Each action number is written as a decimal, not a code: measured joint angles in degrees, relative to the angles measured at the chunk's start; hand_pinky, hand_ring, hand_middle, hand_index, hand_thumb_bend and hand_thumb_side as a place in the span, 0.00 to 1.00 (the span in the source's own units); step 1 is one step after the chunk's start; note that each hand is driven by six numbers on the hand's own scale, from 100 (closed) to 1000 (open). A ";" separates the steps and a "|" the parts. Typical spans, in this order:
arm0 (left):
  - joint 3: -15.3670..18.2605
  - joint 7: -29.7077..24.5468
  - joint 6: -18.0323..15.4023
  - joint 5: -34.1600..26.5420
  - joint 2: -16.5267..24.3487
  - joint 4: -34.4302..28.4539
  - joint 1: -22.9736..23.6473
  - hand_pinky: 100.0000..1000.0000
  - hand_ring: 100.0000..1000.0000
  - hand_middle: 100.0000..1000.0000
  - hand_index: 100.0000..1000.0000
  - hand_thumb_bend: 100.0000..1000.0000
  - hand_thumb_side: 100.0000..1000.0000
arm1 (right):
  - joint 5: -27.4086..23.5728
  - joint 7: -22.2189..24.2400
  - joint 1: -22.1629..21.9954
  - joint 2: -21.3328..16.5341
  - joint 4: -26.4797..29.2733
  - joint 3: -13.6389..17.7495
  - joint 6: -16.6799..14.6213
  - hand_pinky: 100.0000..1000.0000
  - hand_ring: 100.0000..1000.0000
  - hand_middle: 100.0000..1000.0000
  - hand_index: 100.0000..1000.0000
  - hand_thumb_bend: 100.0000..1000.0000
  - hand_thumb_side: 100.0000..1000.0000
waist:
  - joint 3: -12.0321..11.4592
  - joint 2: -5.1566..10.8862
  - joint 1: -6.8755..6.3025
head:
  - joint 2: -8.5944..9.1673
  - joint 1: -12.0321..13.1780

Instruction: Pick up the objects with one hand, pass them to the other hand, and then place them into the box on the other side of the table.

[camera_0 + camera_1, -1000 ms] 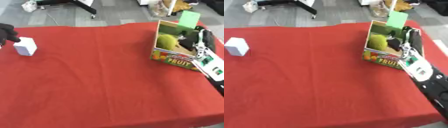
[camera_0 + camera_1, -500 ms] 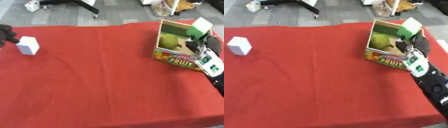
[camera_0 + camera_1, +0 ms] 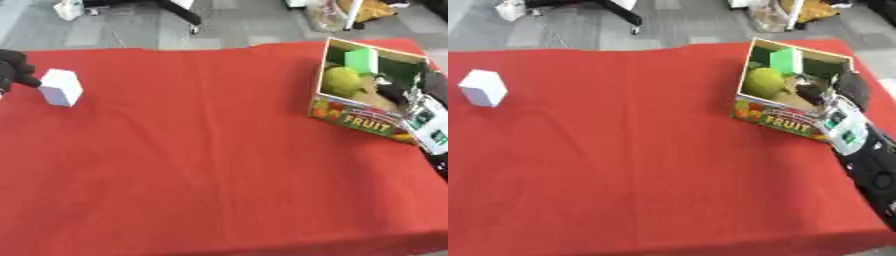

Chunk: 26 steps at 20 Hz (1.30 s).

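Left eye view. We see a tabletop (image 3: pixel 201 165) covered in red cloth. At its right side stands an open cardboard box (image 3: pixel 363 119) printed with the word FRUIT, its corner turned toward us. Inside it we make out a yellow-green round fruit (image 3: pixel 342 80), a green block (image 3: pixel 360 60) standing upright against the box's far wall, and the box's bare tan floor. The right robot hand (image 3: pixel 411 87) reaches over the box's right rim, beside the green block; its fingers are blurred among the contents, so we cannot tell whether they are released or clenched. A white panel with small green marks on the right forearm lies against the box's near right corner. At the left edge, a white block (image 3: pixel 60 87) rests on the cloth. The left robot hand (image 3: pixel 12 70) shows as a black shape just beside the block's left face; its fingers look curled, and we see nothing held in them, though whether they touch the block is not clear.

Right eye view. Here the white block (image 3: pixel 483 88) stands alone near the left edge, and the left robot hand falls outside the frame. The box (image 3: pixel 785 120) and the right robot hand (image 3: pixel 846 85) over its right rim appear as above, with the black forearm running down to the lower right corner.
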<state>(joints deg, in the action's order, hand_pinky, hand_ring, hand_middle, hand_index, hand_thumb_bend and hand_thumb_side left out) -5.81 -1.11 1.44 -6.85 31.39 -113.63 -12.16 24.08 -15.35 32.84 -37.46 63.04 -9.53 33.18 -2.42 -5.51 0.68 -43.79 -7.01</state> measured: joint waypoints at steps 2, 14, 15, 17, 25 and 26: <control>0.03 0.13 0.18 0.00 0.00 0.00 0.04 0.82 0.57 0.56 0.71 0.16 0.64 | 0.27 1.40 -0.92 -1.02 2.72 0.55 0.19 0.25 0.40 0.19 1.00 0.20 0.51 | 0.05 0.00 0.00 | -0.01 0.22; 1.53 1.84 3.34 3.91 3.73 0.00 -0.88 0.81 0.59 0.59 0.76 0.19 0.56 | -13.00 -4.88 -15.09 -2.53 33.83 4.79 -6.84 0.28 0.44 0.31 0.95 0.00 0.43 | 1.21 0.00 0.02 | 0.02 3.75; 1.66 1.83 3.88 4.97 4.75 0.01 -1.29 0.81 0.59 0.60 0.76 0.19 0.55 | -13.94 -6.07 -16.65 -2.16 37.15 4.94 -8.09 0.28 0.44 0.31 0.95 0.00 0.43 | 1.35 0.00 0.02 | 0.04 4.36; 1.79 1.49 5.48 7.59 7.26 0.34 -2.61 0.81 0.60 0.61 0.77 0.20 0.54 | -14.76 -7.80 -19.77 -1.13 43.51 4.92 -10.51 0.28 0.44 0.31 0.95 0.00 0.43 | 1.74 0.00 0.02 | 0.07 5.63; -2.26 -12.07 10.73 27.48 18.06 12.94 -13.29 0.81 0.73 0.75 0.90 0.49 0.51 | -12.94 -5.05 -24.30 3.54 50.03 2.72 -22.28 0.29 0.44 0.31 0.92 0.00 0.43 | 4.00 -0.02 0.02 | 0.60 10.24; -3.06 -15.22 11.05 31.37 18.41 15.71 -15.30 0.81 0.73 0.75 0.90 0.52 0.53 | -12.59 -4.59 -24.40 4.09 50.06 2.40 -23.21 0.29 0.44 0.31 0.92 0.00 0.44 | 4.22 -0.07 0.02 | 0.62 10.72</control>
<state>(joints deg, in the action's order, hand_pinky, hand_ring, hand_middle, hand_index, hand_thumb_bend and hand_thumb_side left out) -8.87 -16.33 12.49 24.52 49.80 -97.92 -27.45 11.49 -19.94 8.43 -33.37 113.10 -7.13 9.98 1.80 -5.57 0.70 -43.18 3.71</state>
